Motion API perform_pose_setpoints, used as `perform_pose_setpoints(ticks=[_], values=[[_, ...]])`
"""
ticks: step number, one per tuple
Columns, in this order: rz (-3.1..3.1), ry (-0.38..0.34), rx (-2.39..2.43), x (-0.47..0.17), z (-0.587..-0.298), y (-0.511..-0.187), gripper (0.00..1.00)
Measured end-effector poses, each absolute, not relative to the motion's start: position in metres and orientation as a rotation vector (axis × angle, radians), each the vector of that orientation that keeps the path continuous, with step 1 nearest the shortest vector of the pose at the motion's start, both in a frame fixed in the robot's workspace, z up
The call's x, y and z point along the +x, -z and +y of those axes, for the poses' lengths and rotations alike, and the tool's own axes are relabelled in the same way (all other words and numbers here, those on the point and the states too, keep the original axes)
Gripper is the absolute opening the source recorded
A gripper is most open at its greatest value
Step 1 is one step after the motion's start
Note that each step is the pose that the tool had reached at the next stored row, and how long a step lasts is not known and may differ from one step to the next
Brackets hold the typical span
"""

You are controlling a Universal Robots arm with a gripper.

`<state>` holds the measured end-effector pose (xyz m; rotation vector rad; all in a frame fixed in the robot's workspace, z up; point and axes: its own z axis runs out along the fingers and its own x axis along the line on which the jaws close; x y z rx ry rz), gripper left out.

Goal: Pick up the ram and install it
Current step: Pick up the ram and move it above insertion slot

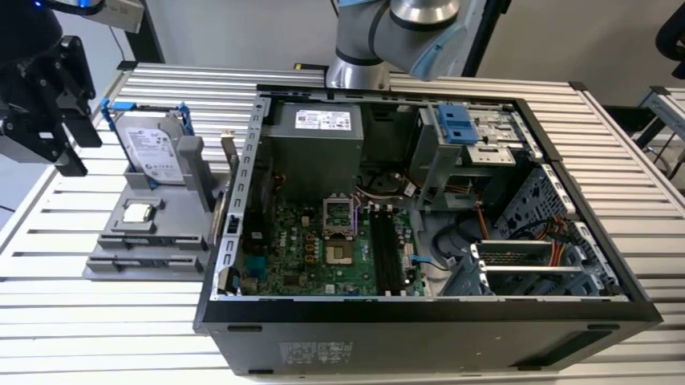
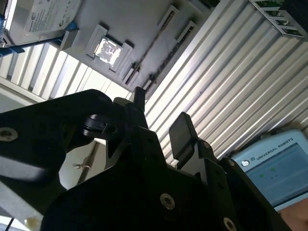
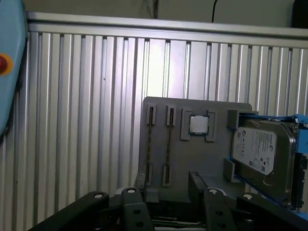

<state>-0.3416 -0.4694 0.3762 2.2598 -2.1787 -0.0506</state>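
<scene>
The ram (image 3: 168, 144) is a thin dark stick standing on edge in a slot of the grey holder (image 3: 211, 159). A second like stick (image 3: 148, 144) stands in the slot beside it. Both run as dark lines in the second wrist view (image 2: 150, 45). My black gripper (image 1: 64, 136) hangs above the slatted table at the exterior view's left, off to the side of the holder (image 1: 107, 241) and apart from it. In both wrist views the gripper (image 3: 168, 185) (image 2: 159, 108) is open, with nothing between its fingers.
The holder also carries a silver hard drive (image 1: 150, 144) with blue rails and a square chip (image 1: 137, 212). An open computer case (image 1: 428, 317) stands to the exterior view's right, with black memory slots (image 1: 387, 249) on its green board. A blue pendant (image 2: 274, 168) lies nearby.
</scene>
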Motion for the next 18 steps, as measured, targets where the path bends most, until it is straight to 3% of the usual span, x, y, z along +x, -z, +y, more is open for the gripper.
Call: perform_pose_setpoints(ticks=[18], values=[[-2.177, 0.054, 2.258, -0.341, -0.469, -0.356, 1.0]])
